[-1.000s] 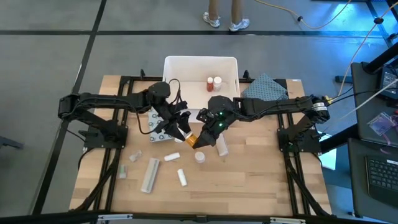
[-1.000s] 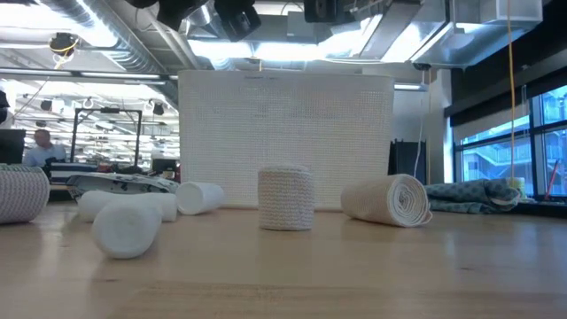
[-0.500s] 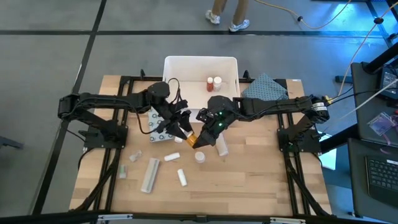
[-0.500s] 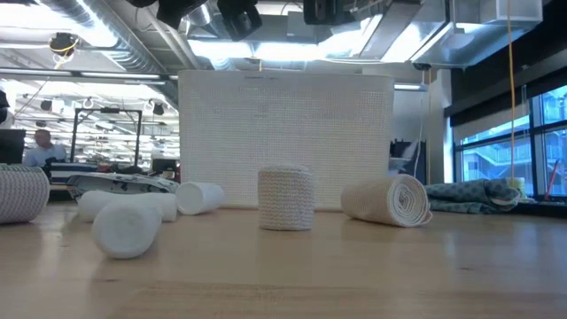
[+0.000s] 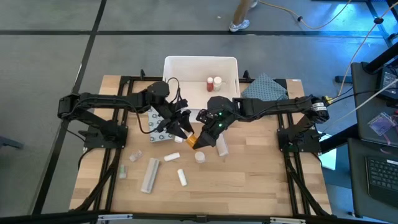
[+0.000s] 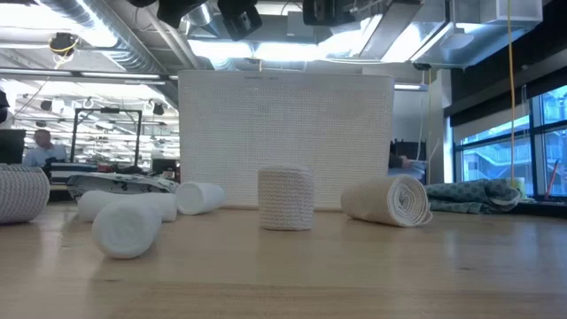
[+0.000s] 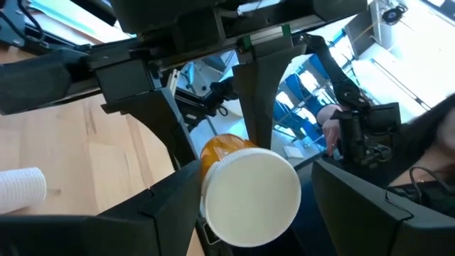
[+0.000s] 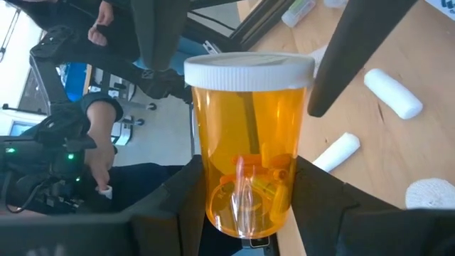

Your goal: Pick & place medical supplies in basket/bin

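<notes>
Bottle [image 8: 249, 146], orange, white cap: pinched in my right hand [image 5: 200, 140] above the surface [image 5: 261, 180], near the bin [image 5: 200, 78]. My left hand [image 5: 181, 132], fingers spread, flanks its cap.

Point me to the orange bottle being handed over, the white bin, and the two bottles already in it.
orange bottle [image 8: 249, 149]: right wrist view, on its clear orange body.
white bin [image 5: 180, 71]: high view, on its bare floor.
two bottles [image 5: 214, 82]: high view, on their white caps.

Person's feet [image 5: 239, 25] by the far side of the floor now mostly out of view, only 1 shoe shows, a person [image 6: 403, 162] now peeks past the bin's [image 6: 285, 146] right edge
</notes>
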